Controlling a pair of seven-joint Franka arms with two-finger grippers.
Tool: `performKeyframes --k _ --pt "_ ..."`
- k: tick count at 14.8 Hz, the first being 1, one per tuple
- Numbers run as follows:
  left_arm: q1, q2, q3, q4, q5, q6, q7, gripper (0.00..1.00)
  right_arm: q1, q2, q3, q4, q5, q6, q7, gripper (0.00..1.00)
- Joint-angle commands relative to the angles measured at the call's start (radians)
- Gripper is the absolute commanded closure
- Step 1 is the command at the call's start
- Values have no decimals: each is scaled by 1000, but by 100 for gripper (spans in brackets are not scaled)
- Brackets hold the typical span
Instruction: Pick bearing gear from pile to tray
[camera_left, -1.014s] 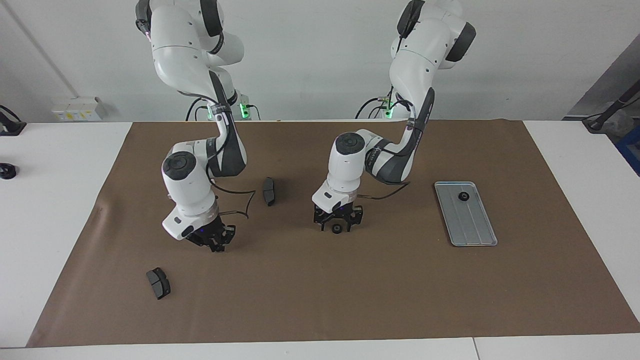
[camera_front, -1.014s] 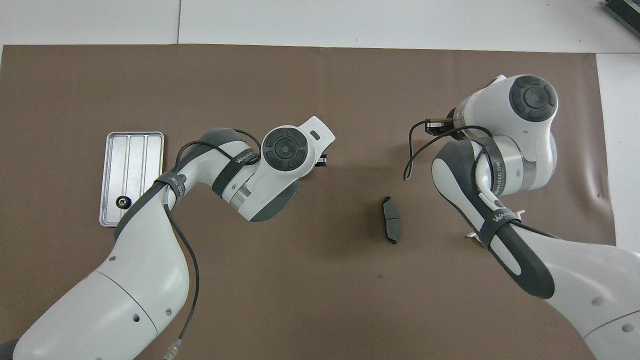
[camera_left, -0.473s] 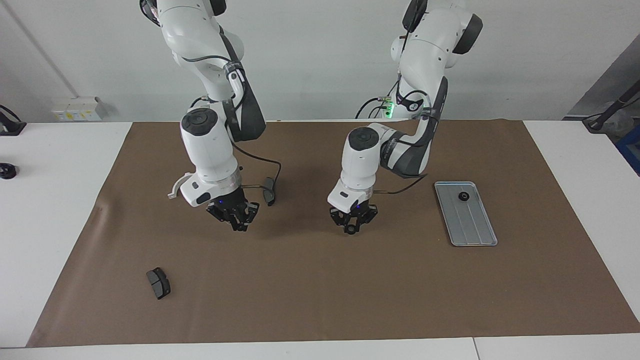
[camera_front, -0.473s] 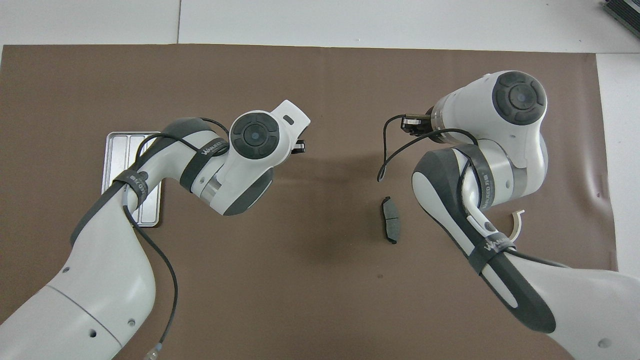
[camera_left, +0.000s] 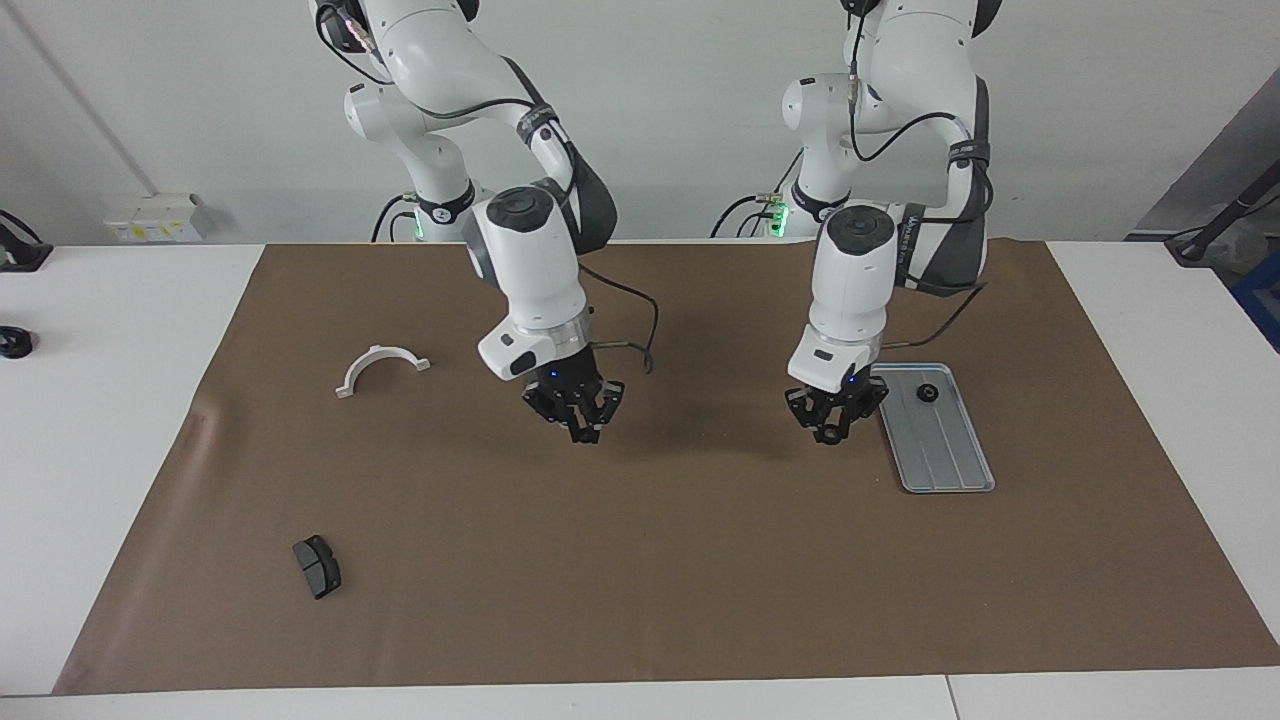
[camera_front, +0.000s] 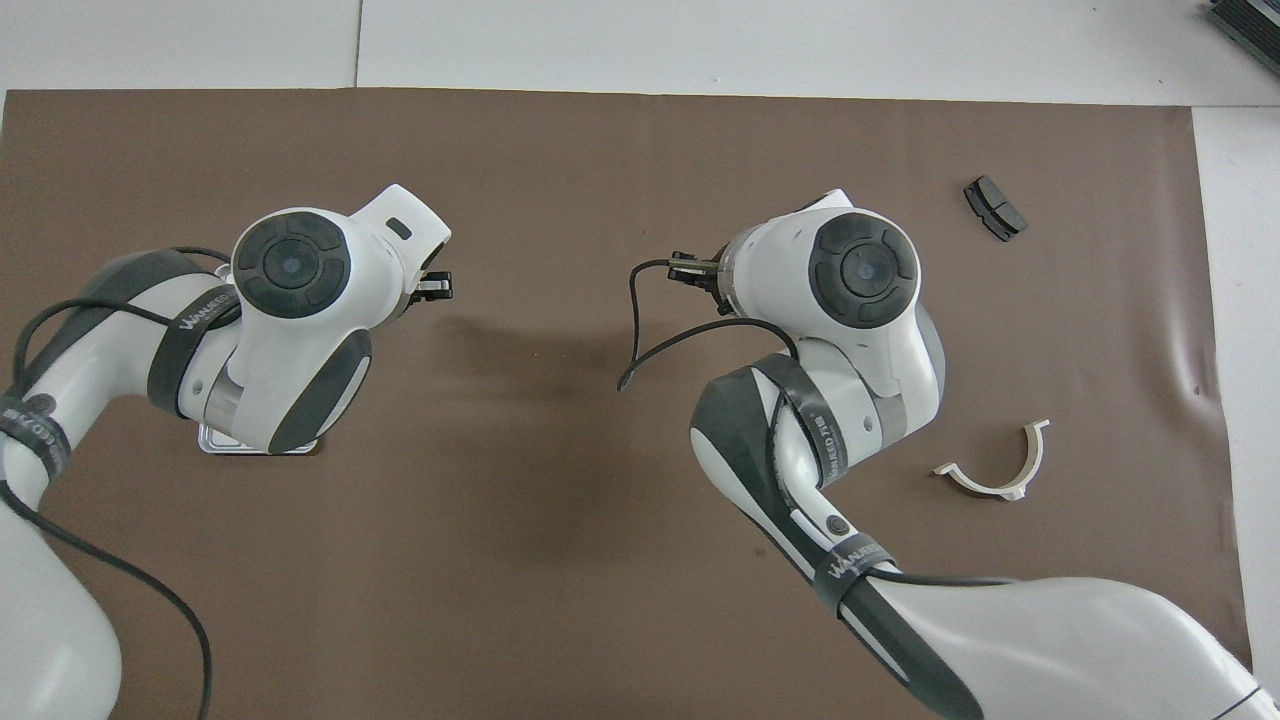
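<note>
My left gripper (camera_left: 832, 428) is shut on a small black bearing gear (camera_left: 830, 436). It holds the gear in the air over the mat, just beside the silver ridged tray (camera_left: 945, 455). A second black gear (camera_left: 926, 393) lies in the tray at the end nearer to the robots. In the overhead view my left arm covers most of the tray (camera_front: 258, 447). My right gripper (camera_left: 579, 430) hangs over the middle of the mat, fingers slightly apart, and I make out nothing in it.
A white half-ring bracket (camera_left: 382, 365) (camera_front: 995, 470) lies toward the right arm's end of the table. A dark brake pad (camera_left: 317, 566) (camera_front: 994, 207) lies farther from the robots than the bracket. A brown mat (camera_left: 650, 560) covers the table.
My left gripper shut on the gear mid-mat, lifted it and carried it to beside the tray. My right arm rose and swung to the mat's middle, uncovering the bracket and hiding one brake pad.
</note>
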Motion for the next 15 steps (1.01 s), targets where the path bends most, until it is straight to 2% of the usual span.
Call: performKeyframes --k 1,2,5,6,7,9,10,13,15 --pt "41 -21 42 -33 -76 17 155 100 85 153 -2 129 -6 32 110 100" --pt "38 -21 83 -33 -141 22 242 100 99 199 -2 167 -17 53 145 100" --pt "30 -28 185 -48 -293 25 451 100 128 258 -2 170 -45 125 165 100" --pt "29 -34 212 -63 -327 43 497 100 130 262 -2 167 -46 135 165 97" --pt "27 -38 235 -94 -354 86 534 100 128 262 -3 166 -52 135 165 88" --pt "27 -44 271 -139 -384 162 575 100 120 261 -3 134 -74 174 162 40" --pt "29 -36 281 -140 -384 170 600 100 122 261 -5 118 -83 193 164 0" --pt "34 -15 298 -142 -408 187 635 100 113 252 -17 128 -164 182 164 0" --pt "38 -1 298 -142 -427 203 635 100 88 201 -57 120 -213 150 150 0"
